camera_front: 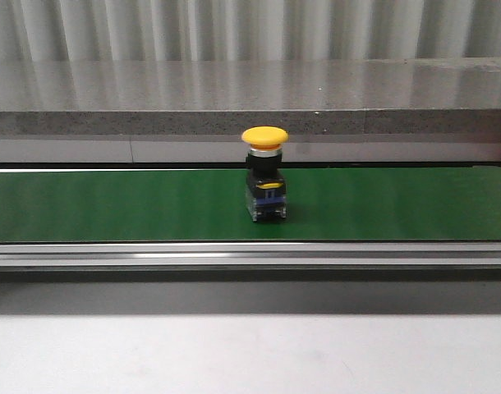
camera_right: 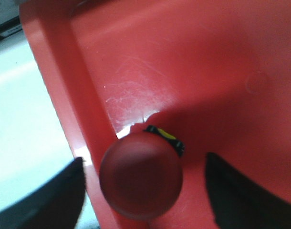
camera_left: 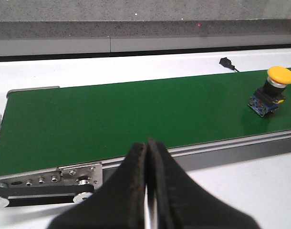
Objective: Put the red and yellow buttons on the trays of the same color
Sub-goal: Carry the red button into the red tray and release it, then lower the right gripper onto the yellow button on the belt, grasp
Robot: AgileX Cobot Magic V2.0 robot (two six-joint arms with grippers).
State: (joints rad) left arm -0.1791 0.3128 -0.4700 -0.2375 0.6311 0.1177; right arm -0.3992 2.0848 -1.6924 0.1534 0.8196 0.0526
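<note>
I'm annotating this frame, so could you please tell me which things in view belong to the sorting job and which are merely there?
Part of the job:
yellow button on the green conveyor belt
red button in the red tray
right gripper, open
left gripper, shut

Merely there:
small black sensor
grey stone ledge

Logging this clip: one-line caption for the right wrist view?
Open right gripper straddling a red button sitting in the red tray.

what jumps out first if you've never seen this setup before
The yellow button stands upright, alone in the middle of the green conveyor belt. In the right wrist view, a red button sits in a red tray near its wall, between the open right gripper's fingers.
</note>
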